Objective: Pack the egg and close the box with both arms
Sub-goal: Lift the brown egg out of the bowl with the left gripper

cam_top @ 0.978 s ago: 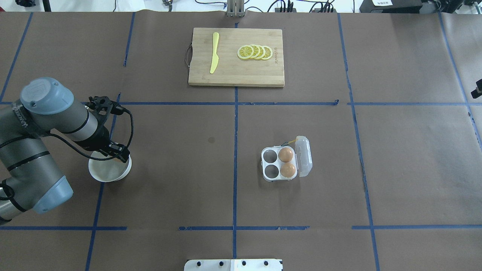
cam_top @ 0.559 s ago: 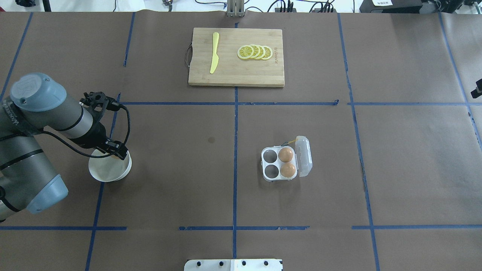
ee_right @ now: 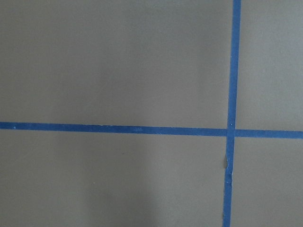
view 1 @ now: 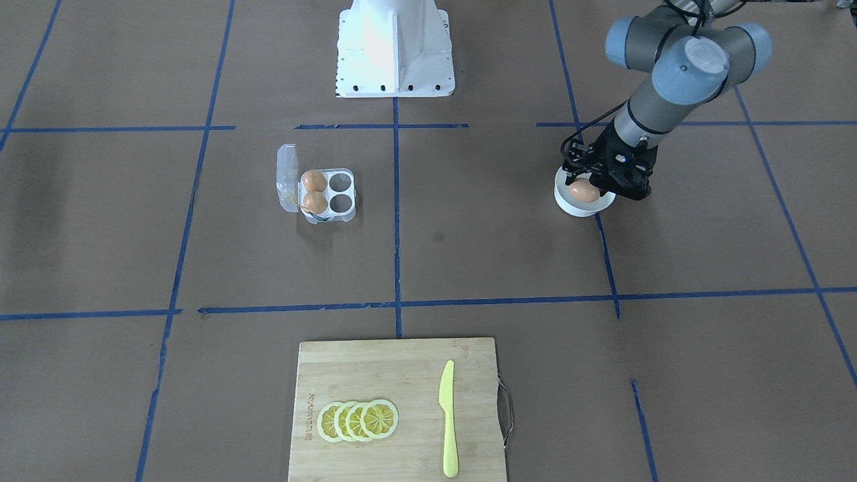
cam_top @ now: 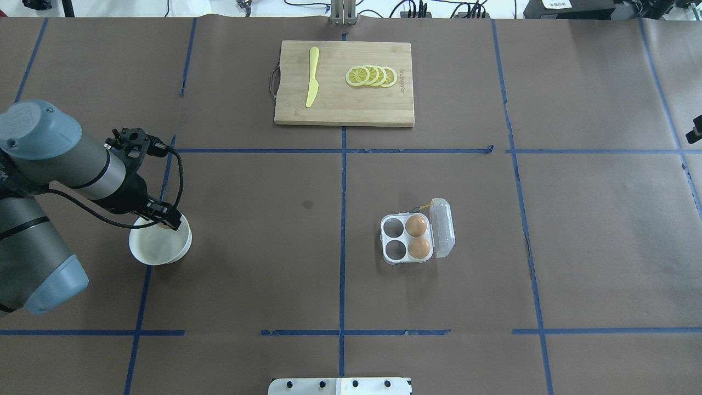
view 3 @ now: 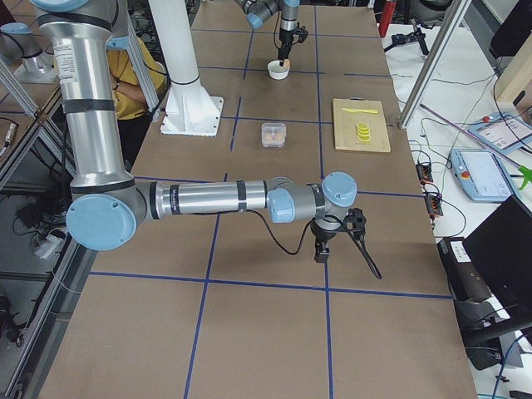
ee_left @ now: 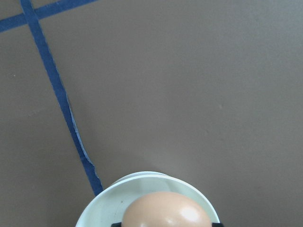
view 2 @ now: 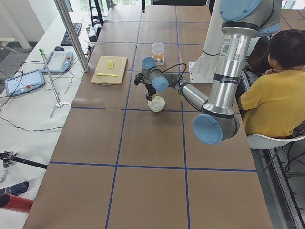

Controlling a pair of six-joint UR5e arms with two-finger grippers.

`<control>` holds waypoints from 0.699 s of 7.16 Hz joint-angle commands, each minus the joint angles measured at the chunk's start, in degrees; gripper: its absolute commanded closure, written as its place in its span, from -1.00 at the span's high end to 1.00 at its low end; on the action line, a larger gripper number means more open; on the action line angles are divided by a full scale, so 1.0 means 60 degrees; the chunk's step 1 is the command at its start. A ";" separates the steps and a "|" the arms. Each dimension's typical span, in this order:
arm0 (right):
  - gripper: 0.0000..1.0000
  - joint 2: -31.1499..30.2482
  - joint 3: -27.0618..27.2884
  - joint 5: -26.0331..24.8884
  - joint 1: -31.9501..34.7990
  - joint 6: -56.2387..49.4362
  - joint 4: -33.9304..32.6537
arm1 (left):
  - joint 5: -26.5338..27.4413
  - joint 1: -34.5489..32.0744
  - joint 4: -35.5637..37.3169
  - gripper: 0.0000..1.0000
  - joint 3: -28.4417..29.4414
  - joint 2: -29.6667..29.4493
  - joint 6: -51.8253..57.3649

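Note:
My left gripper (cam_top: 163,221) is shut on an orange-brown egg (view 1: 584,192) and holds it just above the round white bowl (cam_top: 158,252). In the left wrist view the egg (ee_left: 166,211) sits between the black fingertips over the bowl's rim (ee_left: 101,201). The clear box (cam_top: 405,239) lies right of centre with its lid (cam_top: 442,228) open. Two eggs (cam_top: 416,225) (cam_top: 419,248) fill the cups next to the lid; the other two cups are empty. My right gripper (view 3: 320,249) hangs over bare table far to the right; I cannot tell if it is open.
A wooden cutting board (cam_top: 344,104) with a yellow knife (cam_top: 311,77) and lemon slices (cam_top: 371,75) lies at the table's far middle. The white base pedestal (view 1: 395,47) stands at the robot's side. A seated person (view 2: 274,95) is beside the table.
My left arm has risen a little, and the egg now shows in the gripper at the bowl's far rim. The box has not moved.

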 commanded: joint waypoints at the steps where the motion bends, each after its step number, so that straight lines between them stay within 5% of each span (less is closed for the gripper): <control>1: 1.00 -0.0005 0.0028 0.0000 0.0000 -0.0013 0.0000 | -0.0012 0.0027 0.0023 -1.00 0.0152 -0.0634 -0.0070; 5: 1.00 -0.0034 0.0131 0.0103 0.0000 -0.0013 0.0015 | 0.0003 0.1650 0.0008 -1.00 0.1278 -0.3474 -0.2377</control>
